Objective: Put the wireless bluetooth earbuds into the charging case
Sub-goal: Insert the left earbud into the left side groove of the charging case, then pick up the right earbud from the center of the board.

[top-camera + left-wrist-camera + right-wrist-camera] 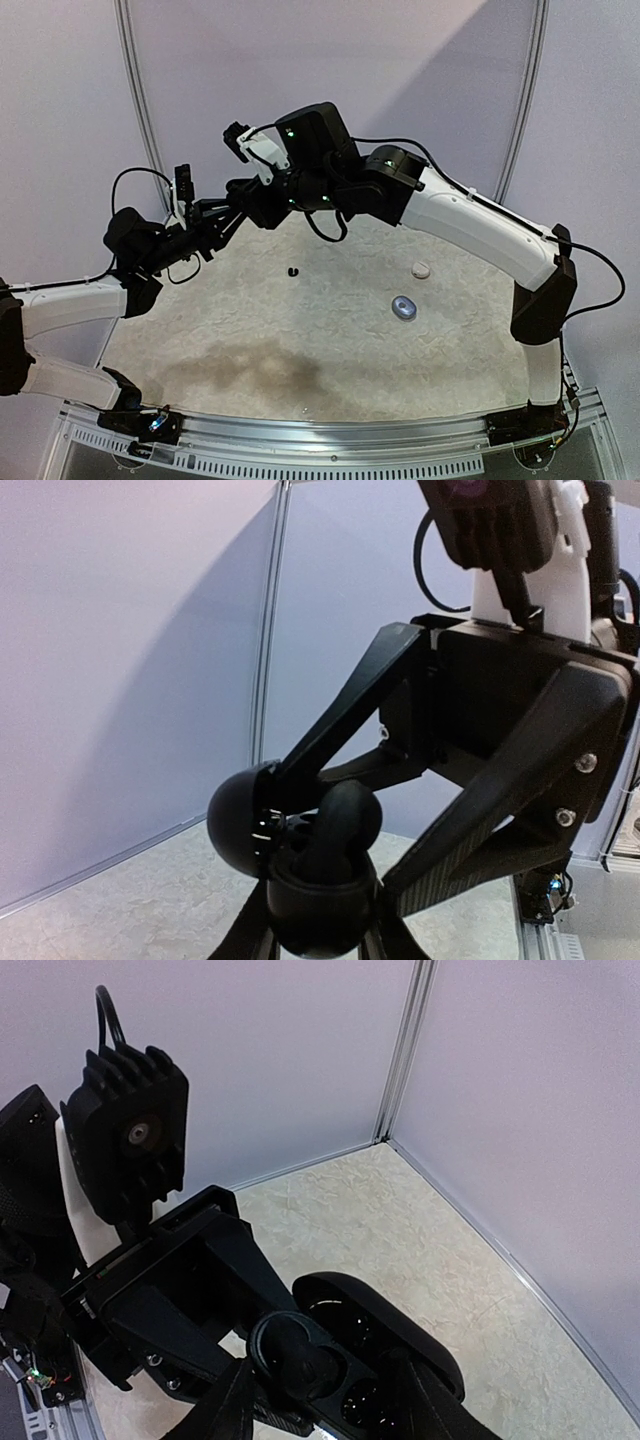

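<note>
1. Small glossy black earbud (341,818): seated upright in a well of the open rounded black charging case (318,912), well above the surface, where the two arms meet.
2. Case lid (372,1322) swung back; in the right wrist view, further round wells visible inside it.
3. Left fingers (252,935): closed tight on the lower half of the case from both sides, holding it up.
4. Right fingers (470,830): parted about halfway, one on each side of the earbud, gripping nothing; one tip close against the lid, contact impossible to judge.
5. Below on the speckled off-white surface (300,345): a tiny black piece (293,270) near the middle, too small to identify.
6. Further right: a small white rounded piece (421,269), and just nearer than it a blue-grey oval case (404,307), the two apart from each other.
7. Plain lilac wall panels (70,90) around the far sides.
</note>
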